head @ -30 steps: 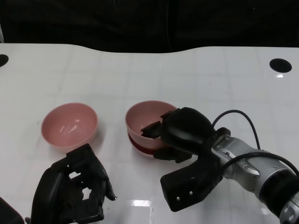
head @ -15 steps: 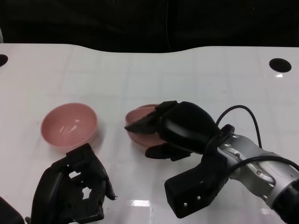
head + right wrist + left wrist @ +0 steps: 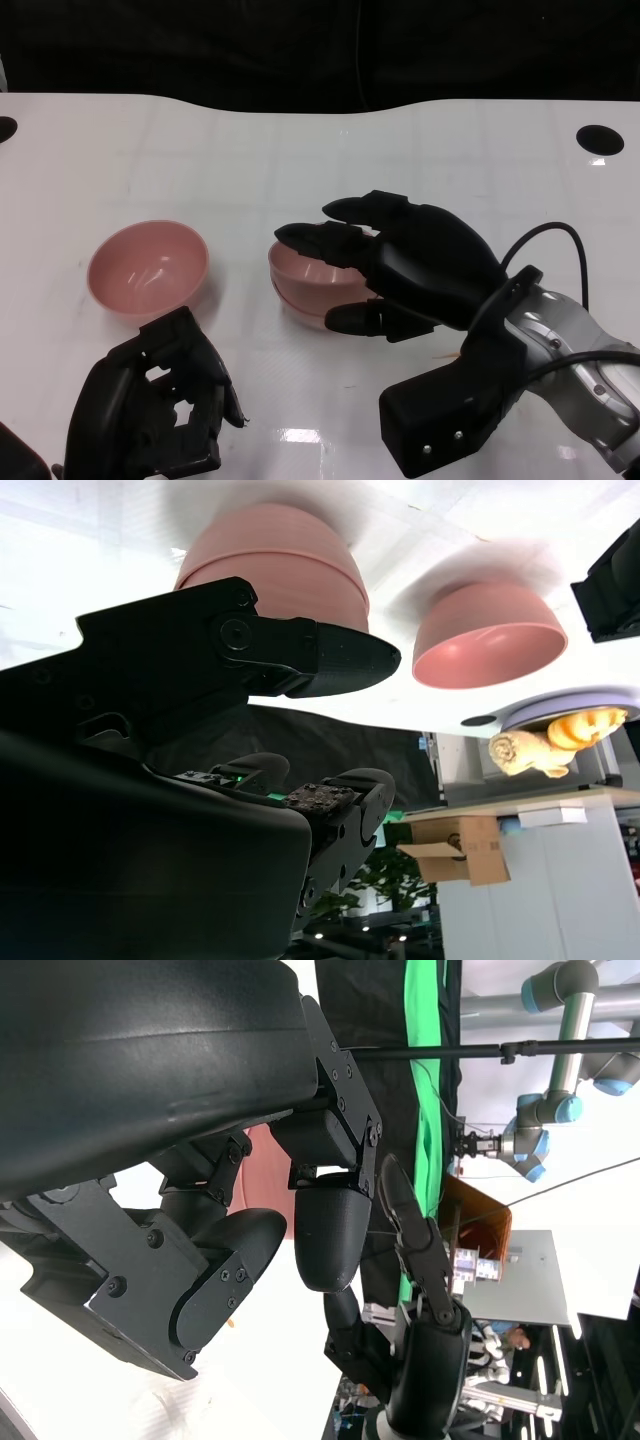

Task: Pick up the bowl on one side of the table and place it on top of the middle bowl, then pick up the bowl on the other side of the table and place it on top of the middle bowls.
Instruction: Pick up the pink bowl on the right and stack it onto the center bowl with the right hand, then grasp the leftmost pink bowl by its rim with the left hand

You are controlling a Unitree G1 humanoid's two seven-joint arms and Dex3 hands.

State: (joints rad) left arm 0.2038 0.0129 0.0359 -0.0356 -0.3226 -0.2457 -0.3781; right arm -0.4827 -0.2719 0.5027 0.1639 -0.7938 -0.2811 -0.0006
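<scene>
The white tabletop (image 3: 420, 160) carries everything. Largest on it is the right robot hand (image 3: 410, 265), fingers spread apart and holding nothing, hovering over the near-right rim of the middle stack (image 3: 310, 290); that looks like a letting-go pose, the first side bowl apparently already nested in the middle one. The left robot hand (image 3: 160, 405) rests at the near left, fingers curled together and empty, probably waiting its turn. Just beyond it, well apart from the stack, the left bowl (image 3: 148, 267) sits upright, not yet stacked.
</scene>
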